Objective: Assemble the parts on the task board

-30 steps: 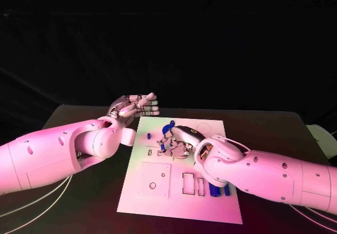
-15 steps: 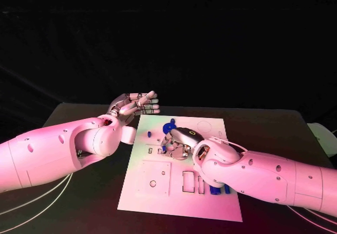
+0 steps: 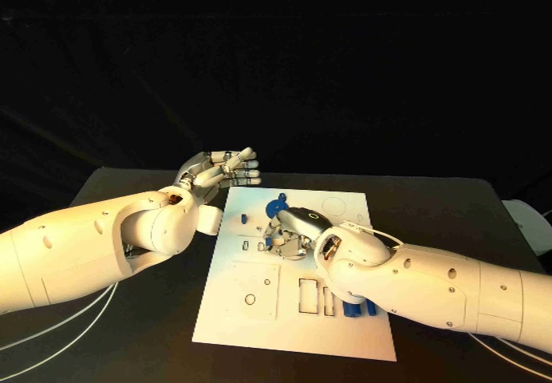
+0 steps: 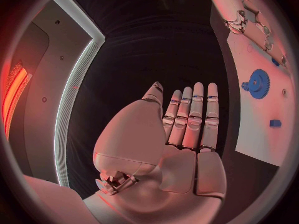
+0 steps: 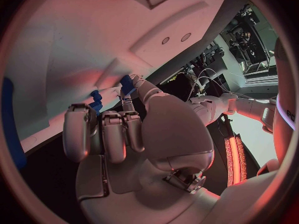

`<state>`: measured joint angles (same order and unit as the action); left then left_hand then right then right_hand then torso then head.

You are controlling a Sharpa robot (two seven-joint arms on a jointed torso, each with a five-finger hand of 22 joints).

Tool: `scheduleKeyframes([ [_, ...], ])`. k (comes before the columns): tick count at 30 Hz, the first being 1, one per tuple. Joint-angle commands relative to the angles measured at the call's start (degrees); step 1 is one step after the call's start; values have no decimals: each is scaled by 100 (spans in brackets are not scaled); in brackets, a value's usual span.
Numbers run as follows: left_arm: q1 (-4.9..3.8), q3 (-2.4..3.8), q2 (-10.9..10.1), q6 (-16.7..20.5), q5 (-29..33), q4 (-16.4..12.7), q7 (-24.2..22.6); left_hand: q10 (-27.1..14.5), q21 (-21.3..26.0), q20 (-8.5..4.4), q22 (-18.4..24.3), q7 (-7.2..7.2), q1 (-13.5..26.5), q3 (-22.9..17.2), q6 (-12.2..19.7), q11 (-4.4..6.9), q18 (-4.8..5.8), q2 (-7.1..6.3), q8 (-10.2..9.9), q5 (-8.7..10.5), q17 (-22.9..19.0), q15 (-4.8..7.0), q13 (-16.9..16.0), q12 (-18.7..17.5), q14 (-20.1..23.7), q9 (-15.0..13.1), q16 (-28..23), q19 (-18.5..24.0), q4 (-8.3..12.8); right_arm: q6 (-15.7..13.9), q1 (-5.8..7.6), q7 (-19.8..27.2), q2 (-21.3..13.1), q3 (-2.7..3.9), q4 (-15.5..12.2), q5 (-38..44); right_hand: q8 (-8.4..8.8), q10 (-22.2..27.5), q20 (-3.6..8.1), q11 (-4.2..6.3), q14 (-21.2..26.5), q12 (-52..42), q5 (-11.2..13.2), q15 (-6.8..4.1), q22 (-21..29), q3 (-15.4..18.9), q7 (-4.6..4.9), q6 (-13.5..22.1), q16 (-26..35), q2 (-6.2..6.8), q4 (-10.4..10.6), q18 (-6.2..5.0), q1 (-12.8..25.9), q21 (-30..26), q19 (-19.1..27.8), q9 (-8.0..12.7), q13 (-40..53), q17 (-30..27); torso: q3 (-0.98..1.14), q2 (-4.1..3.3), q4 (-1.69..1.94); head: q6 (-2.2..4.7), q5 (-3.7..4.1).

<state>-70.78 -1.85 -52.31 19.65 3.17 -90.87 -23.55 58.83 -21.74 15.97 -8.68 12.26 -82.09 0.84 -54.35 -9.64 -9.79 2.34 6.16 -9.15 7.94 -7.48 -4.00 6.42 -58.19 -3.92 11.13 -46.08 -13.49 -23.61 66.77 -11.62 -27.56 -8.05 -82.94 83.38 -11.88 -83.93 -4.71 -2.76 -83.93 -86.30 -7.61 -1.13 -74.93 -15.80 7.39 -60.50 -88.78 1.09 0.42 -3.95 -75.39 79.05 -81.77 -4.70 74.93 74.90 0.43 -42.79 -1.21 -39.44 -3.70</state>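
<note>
Right hand [image 3: 294, 231] working low on the white task board [image 3: 259, 319], left hand [image 3: 221, 170] idle.

Its curled fingers pinch a small blue part [image 5: 127, 84] just beside the blue gear [image 3: 276, 209]; the left hand hovers beyond the board's far left corner, fingers straight, holding nothing.

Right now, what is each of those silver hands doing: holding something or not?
Left hand: open, fingers straight and together, holding nothing, beside the task board.
Right hand: fingers down on the board by a small blue part; cannot tell whether it grips it.

Head overhead, wrists close (shared task board [image 3: 301, 271])
</note>
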Motion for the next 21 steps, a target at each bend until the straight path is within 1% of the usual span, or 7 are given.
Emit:
scheduleKeyframes([
  [1, -3, 2, -1, -123, -8, -15, -36, 10, 10, 7, 7, 25, -45, 8, -18, -17, -66, 14, -18, -5, 8, -29, 0, -24, 13, -1, -15, 40, 32, 131, -13, -62, 7, -6, 20, 96, -10, -117, -7, 37, -550, 23, -19, -37, -505, 23, -56, -22, 4, -25, 6, 85, 40, 10, -45, -46, 989, 1275, -5, 1, 3, -12, -3],
  [4, -4, 2, -4, -122, -8, -17, -36, 10, 10, 7, 7, 25, -45, 8, -18, -17, -66, 14, -18, -5, 8, -29, 0, -24, 13, -1, -15, 40, 32, 165, -14, -57, 8, -6, 23, 89, -13, -109, -6, 37, -547, 30, -13, -38, -499, 33, -54, -17, 9, -10, 6, 83, 51, 2, -41, -45, 980, 1266, -6, 1, 6, -22, -4],
  [9, -4, 2, -7, -121, -8, -19, -37, 10, 10, 7, 7, 25, -45, 8, -18, -17, -66, 14, -18, -5, 8, -29, 0, -24, 13, -1, -15, 40, 32, 214, -16, -64, 16, -6, 37, 83, -11, -98, -6, 32, -546, 39, -5, -36, -492, 51, -47, 5, 11, 11, 14, 80, 77, -9, -34, -39, 970, 1261, -5, 2, 0, -21, -9],
  [21, -4, 2, -14, -120, -8, -19, -38, 10, 10, 7, 7, 25, -45, 8, -18, -17, -66, 14, -18, -5, 8, -29, 0, -24, 13, -1, -15, 40, 32, 328, -17, -109, 20, -6, 53, 96, 17, -19, -16, 5, -536, 103, -5, -18, -449, 96, -13, 103, 35, 61, 36, 67, 137, -68, 3, -13, 892, 1219, -5, 4, 3, -32, -10],
])
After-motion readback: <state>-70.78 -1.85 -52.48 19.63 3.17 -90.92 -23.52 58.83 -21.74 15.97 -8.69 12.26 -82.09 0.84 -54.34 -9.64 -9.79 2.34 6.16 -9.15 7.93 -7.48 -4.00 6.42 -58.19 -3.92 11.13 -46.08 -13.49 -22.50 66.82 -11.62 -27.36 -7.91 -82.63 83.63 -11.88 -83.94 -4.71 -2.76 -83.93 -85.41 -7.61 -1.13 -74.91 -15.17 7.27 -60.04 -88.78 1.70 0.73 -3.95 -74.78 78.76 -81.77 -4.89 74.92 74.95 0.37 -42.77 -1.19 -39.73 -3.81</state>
